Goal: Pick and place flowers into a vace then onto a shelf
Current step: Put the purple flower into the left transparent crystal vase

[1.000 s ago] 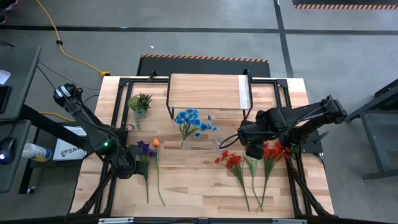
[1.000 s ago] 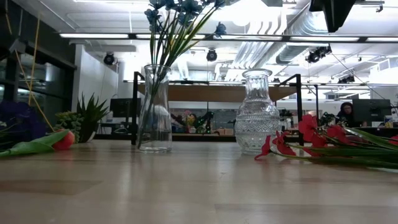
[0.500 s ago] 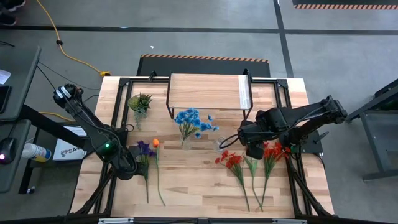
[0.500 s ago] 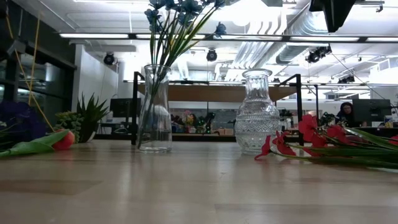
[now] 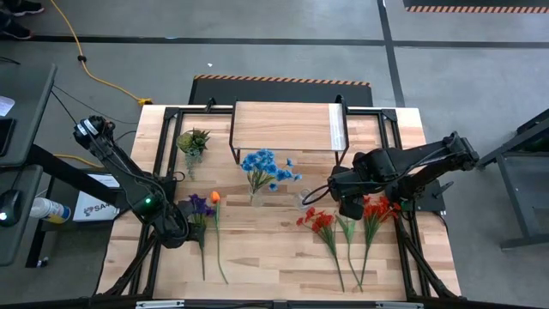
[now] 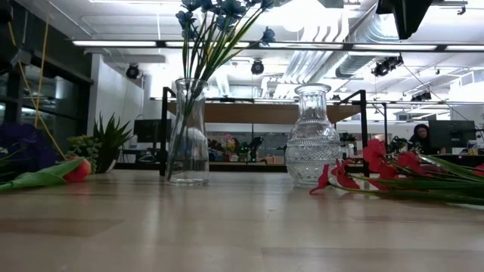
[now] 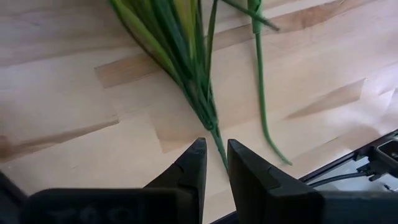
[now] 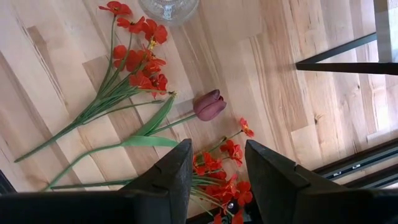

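Grey concrete floor, yellow cable, light wood tabletop [image 5: 257, 249] in a black frame. High view: shelf [image 5: 287, 126] at the far edge, centre; small spiky plant [image 5: 193, 142] to its left. Blue flowers [image 5: 264, 167] stand in a clear vase just in front of the shelf. Purple flower [image 5: 199, 206] and orange tulip [image 5: 214, 197] lie on the left side, stems toward the near edge; left gripper [image 5: 174, 230] sits low beside the purple one. Red flowers [image 5: 320, 221] lie on the right; right gripper [image 5: 349, 204] hangs over them next to a second bunch of red blooms [image 5: 377, 209]. Low view: smooth vase [image 6: 188, 132] with blue flowers stands left of an empty ribbed glass vase [image 6: 312, 136], the two apart; red blooms [image 6: 378, 155] lie on the tabletop right, orange tulip [image 6: 76, 171] left. Office room behind, a person at a desk far right. Left wrist view: left gripper [image 7: 214, 163] with fingers [image 7: 193, 167] nearly together, a narrow gap only, a green stem [image 7: 211, 118] running right up to that gap; cannot tell if it is pinched. Right wrist view: right gripper [image 8: 219, 163] part open, holding nothing, above red blooms [image 8: 217, 168]; a dark maroon tulip [image 8: 209, 104] and a red spray [image 8: 138, 56] lie beyond.
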`<state>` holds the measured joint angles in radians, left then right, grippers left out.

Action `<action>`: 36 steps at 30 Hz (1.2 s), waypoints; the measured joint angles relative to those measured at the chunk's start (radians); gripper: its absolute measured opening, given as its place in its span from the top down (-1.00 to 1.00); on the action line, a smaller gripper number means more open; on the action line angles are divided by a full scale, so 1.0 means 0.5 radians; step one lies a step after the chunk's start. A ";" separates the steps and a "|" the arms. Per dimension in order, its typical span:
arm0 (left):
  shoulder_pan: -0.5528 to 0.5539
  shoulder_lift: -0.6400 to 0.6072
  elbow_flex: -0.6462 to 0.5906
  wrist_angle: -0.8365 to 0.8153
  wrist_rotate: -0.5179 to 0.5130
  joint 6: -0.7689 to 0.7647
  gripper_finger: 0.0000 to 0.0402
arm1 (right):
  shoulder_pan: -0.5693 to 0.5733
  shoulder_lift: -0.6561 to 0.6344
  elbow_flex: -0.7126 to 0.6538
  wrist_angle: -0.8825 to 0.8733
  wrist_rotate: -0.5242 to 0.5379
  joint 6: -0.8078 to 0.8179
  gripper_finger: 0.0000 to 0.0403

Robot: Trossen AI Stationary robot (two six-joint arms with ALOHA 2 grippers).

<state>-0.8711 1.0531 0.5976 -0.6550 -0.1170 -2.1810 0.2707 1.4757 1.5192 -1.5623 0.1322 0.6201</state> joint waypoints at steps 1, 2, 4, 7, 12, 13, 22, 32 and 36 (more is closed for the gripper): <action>0.000 0.000 0.000 0.002 -0.019 0.001 0.50 | 0.000 0.000 0.000 0.000 0.000 0.000 0.31; 0.000 0.000 0.000 0.003 -0.039 0.001 0.49 | 0.000 0.000 0.000 0.000 0.000 0.000 0.31; 0.001 0.000 0.000 0.003 -0.048 0.001 0.43 | 0.000 0.000 0.000 0.000 0.000 0.000 0.31; 0.001 0.000 0.000 0.004 -0.048 0.002 0.27 | 0.000 0.000 0.000 0.000 0.000 0.000 0.31; 0.001 0.000 0.000 0.026 -0.052 0.008 0.01 | 0.000 0.000 0.000 0.000 0.000 0.000 0.31; 0.000 0.000 0.000 0.030 -0.063 0.008 -0.02 | 0.000 0.000 0.000 0.000 0.000 0.000 0.31; 0.000 0.135 0.000 0.295 -0.155 0.139 -0.19 | 0.000 0.000 0.000 0.008 0.031 0.000 0.31; 0.001 0.329 0.000 0.379 -0.091 0.063 -0.18 | 0.000 0.000 0.000 0.009 0.045 -0.035 0.31; 0.000 0.380 0.000 0.363 0.018 -0.028 -0.16 | 0.000 0.000 0.000 0.016 0.046 -0.036 0.31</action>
<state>-0.8711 1.2429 0.5976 -0.4733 -0.1079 -2.1949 0.2707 1.4757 1.5192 -1.5543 0.1551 0.6022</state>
